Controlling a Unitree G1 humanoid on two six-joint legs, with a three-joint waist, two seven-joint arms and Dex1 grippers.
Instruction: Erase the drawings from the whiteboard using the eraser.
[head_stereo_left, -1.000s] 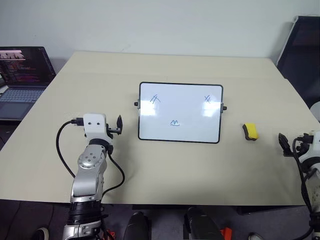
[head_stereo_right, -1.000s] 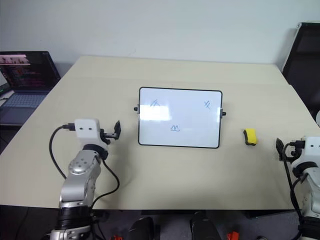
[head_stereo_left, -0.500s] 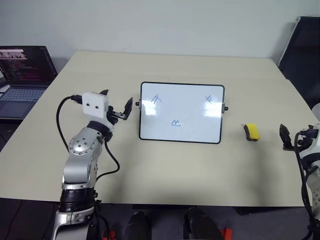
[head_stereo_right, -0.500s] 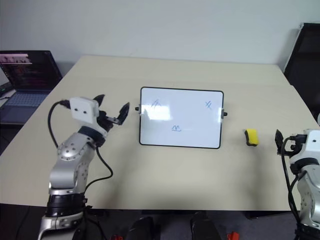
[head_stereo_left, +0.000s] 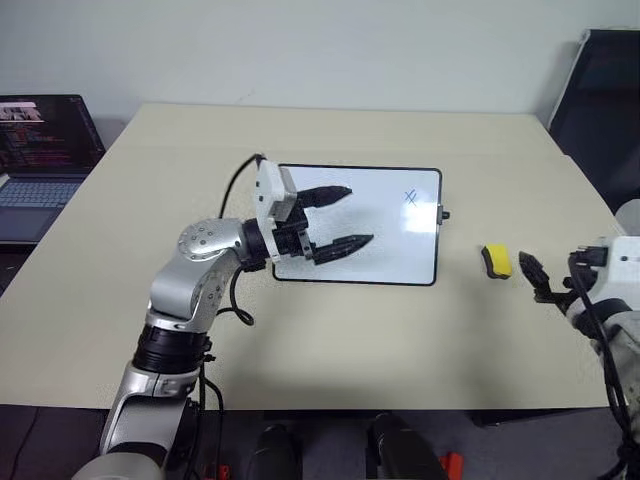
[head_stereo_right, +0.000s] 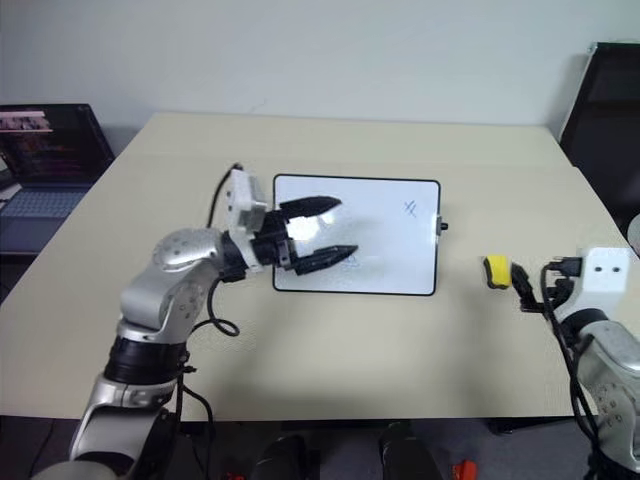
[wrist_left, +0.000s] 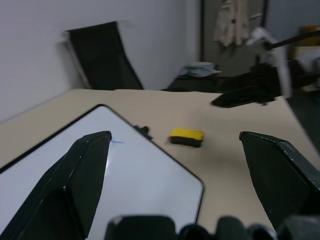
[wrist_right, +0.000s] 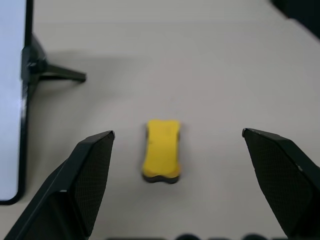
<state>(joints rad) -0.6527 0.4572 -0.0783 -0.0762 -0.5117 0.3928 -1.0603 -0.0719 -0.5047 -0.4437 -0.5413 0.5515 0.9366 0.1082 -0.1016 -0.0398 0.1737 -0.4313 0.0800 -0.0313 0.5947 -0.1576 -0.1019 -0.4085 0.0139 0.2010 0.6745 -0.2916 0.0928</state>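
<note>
Lying flat on the table (head_stereo_left: 330, 340), the eraser (head_stereo_left: 495, 260) is just beside the right edge of the whiteboard (head_stereo_left: 400, 240), with nothing touching it. The right gripper (head_stereo_left: 535, 277) has moved closer to it since a second ago and now sits near it, fingers spread wide and empty; from the wrist the eraser lies between the two fingers but further ahead. The left gripper (head_stereo_left: 345, 218), which was beside the board's left edge before, has swung across and now hangs over the left part of the board, also wide open and holding nothing, so it covers two drawings. One blue drawing (head_stereo_left: 410, 197) is visible, not erased. I think picking up the eraser is the next step.
</note>
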